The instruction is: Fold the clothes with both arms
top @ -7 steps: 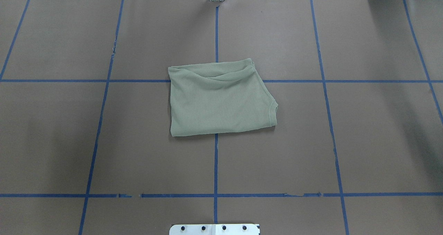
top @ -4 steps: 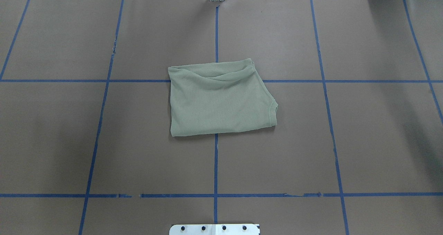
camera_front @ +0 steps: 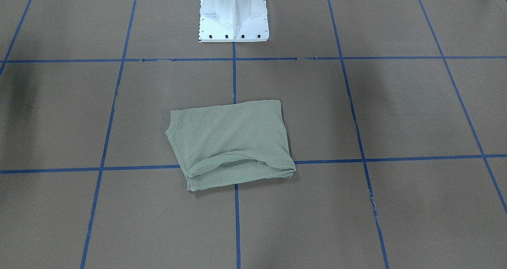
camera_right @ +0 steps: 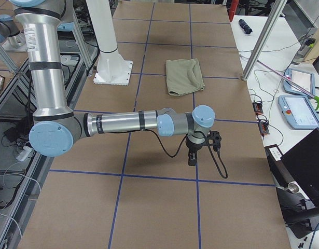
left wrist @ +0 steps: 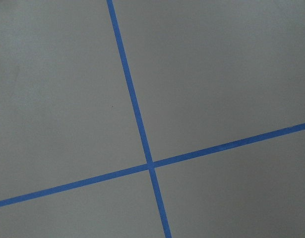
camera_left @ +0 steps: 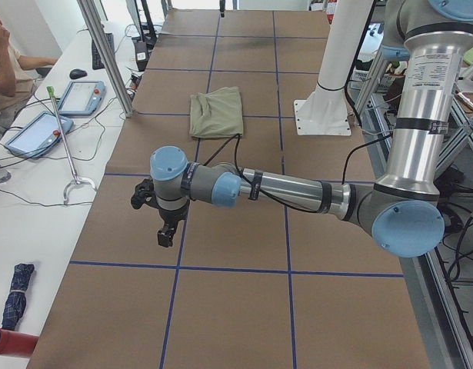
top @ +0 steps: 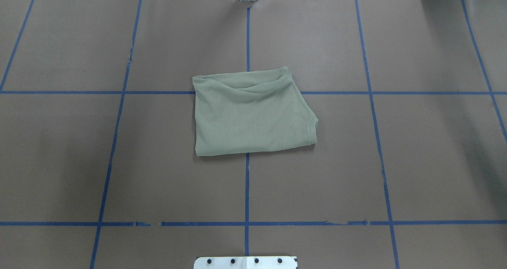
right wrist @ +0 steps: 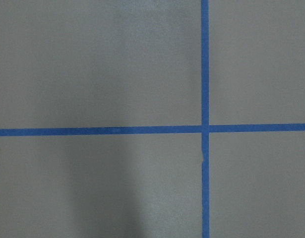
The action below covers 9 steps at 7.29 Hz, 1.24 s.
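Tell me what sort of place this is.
Likely a robotics lab workcell: a brown table marked with a blue tape grid, teach pendants on a side bench, a folded shirt.

The sage-green knit shirt [top: 251, 112] lies flat in the middle, folded into a compact, roughly square bundle. A stitched band runs down its right edge and a soft crease crosses its far edge. The left arm [camera_left: 290, 188] reaches out low, far to the shirt's left, with the left gripper [camera_left: 167, 234] pointing down. The right arm [camera_right: 123, 123] does likewise far to the right, with the right gripper [camera_right: 193, 158] also pointing down. Both grippers' jaws are wide open.
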Motion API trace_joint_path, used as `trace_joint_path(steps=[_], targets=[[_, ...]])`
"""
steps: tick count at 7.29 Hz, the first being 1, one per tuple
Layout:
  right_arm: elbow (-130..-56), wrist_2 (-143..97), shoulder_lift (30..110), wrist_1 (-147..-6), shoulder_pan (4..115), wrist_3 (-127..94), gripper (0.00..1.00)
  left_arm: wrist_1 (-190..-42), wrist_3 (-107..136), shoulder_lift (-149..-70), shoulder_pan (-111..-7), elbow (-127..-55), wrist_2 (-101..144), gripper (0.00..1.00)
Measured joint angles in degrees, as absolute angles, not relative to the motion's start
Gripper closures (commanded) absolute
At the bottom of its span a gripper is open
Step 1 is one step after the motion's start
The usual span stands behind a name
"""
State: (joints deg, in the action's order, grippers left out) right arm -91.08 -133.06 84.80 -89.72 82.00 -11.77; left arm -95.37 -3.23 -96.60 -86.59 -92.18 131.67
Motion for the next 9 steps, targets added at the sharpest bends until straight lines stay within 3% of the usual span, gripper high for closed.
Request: trace_joint_path(steps=[9], targets=[[-91.7, -134.6, 85.0, -89.7, 81.9, -11.9, 0.00, -102.2, -3.4, -96.8, -86.5, -89.1, 132.0, 0.00]])
